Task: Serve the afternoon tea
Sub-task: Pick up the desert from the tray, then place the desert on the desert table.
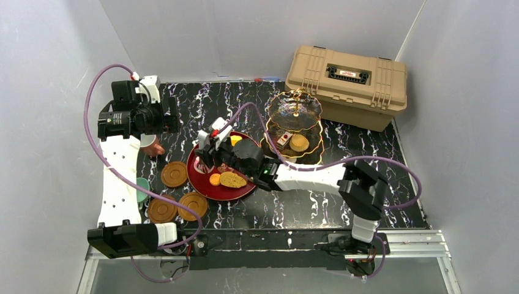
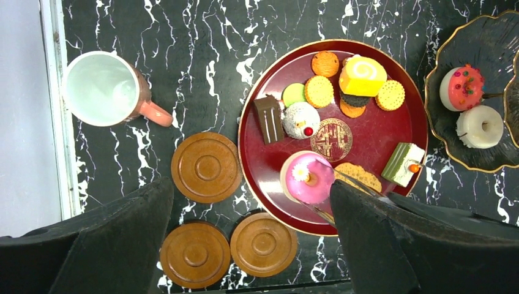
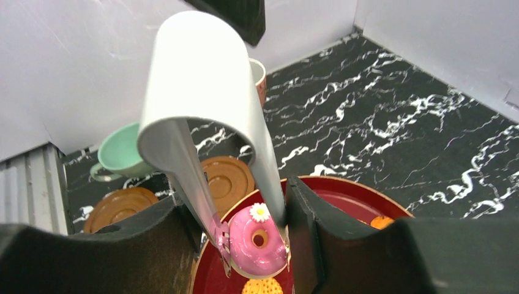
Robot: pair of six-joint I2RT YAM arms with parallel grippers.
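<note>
White walls close in a black marbled table [image 1: 306, 211], where we see a red tray [image 2: 245, 147] crowded with small cakes and biscuits. Our right hand [image 3: 235, 211] is clamped on metal tongs [image 3: 202, 79], whose blades sit on either side of a pink doughnut [image 3: 257, 242] with a white flower, at the tray's edge. Our left hand [image 2: 250, 190] hangs above with fingers spread wide, holding nothing. Three brown saucers [image 2: 207, 166] lie just beside the tray, with a pinkish cup [image 2: 104, 89] and a teal cup [image 3: 122, 153] near them. A few cakes rest on the dark tiered stand [image 1: 306, 113].
</note>
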